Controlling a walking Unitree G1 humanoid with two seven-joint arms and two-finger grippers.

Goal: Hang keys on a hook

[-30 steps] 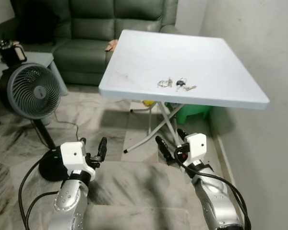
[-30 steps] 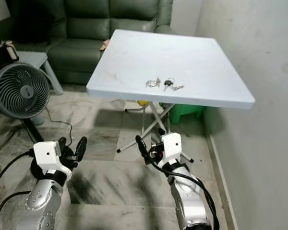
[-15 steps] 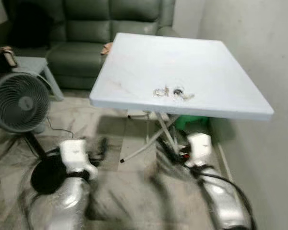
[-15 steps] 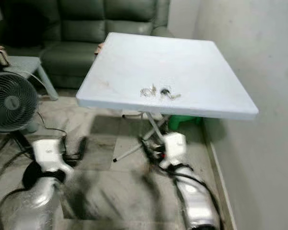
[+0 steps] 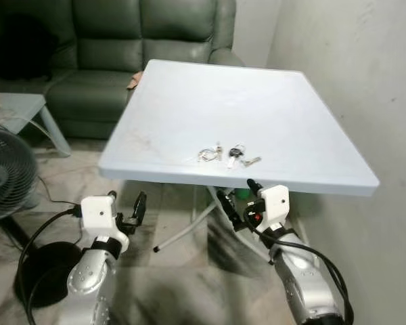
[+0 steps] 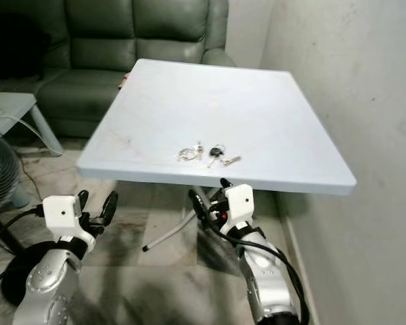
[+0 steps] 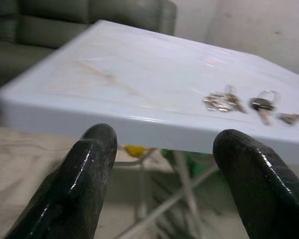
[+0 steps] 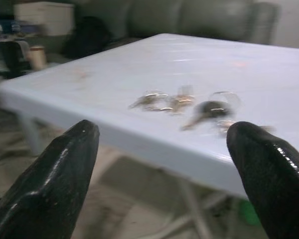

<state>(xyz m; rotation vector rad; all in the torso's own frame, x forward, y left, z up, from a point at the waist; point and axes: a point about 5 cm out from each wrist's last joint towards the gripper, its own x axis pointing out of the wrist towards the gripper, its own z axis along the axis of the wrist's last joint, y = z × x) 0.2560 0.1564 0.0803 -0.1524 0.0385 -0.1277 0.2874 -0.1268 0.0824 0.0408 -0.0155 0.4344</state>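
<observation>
My head view places the keys (image 5: 224, 156) mid-frame near the table (image 5: 189, 101) edge; wrist views show two blurred bunches. Left gripper (image 5: 125, 211) and right gripper (image 5: 238, 203) gape, empty.

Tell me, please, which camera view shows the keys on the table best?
The right wrist view: the keys are nearest and largest there, though slightly blurred. The left wrist view shows them smaller, off to one side; both eye views show them tiny near the table front edge.

A pale blue folding table (image 5: 189, 101) stands beside a plain white wall (image 5: 352, 74); behind the table, a dark green sofa (image 5: 108, 40); beneath it, grey marbled floor (image 5: 183, 284); left of it, a fan (image 5: 3, 179).
</observation>
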